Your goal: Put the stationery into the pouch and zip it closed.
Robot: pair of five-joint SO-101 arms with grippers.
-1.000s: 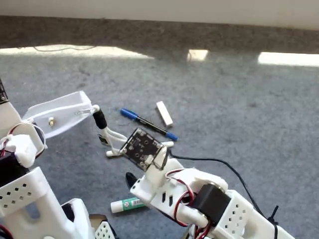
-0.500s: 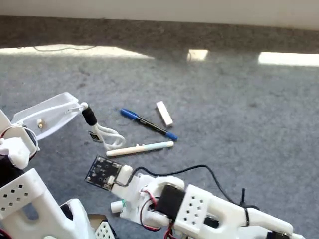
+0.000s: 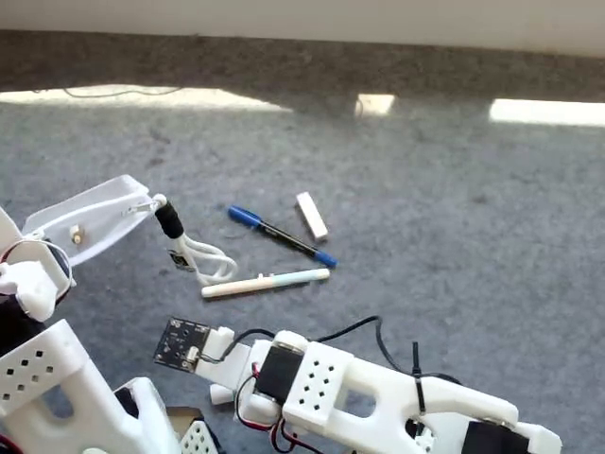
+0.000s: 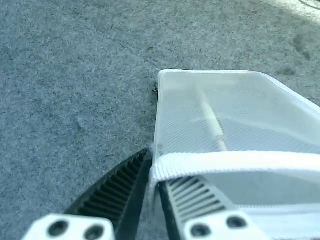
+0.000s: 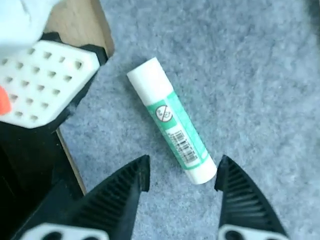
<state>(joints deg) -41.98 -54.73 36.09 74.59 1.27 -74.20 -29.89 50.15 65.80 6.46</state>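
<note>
— Since the pouch [image 3: 90, 216] is the item under inspection, where does it stand?
— At the left side of the desk [image 3: 473, 208], held tilted, with one corner pointing toward the middle. It is translucent white mesh. I record the left gripper [image 4: 152, 170] clamped on its woven edge strip, the strip pinched between the two jaws.
— And the stationery?
— One pale, stick-like item is inside the pouch; the rest is outside. One glue stick [image 5: 172, 122], white with a green label, lies flat on the desk close to the arm bases. Over it hangs the right gripper [image 5: 183, 170], jaws spread wide, one to each side of the stick's end, holding nothing.
— Remaining items?
— Mid-desk: a blue pen [image 3: 281, 236]; a white eraser [image 3: 311, 215] near it, apart; a pale pen [image 3: 266, 282] just on the arms' side of the blue pen. A black-capped item [image 3: 180, 236] with a looped white cord lies just beside the pouch's corner. Whether they touch I cannot tell.
</note>
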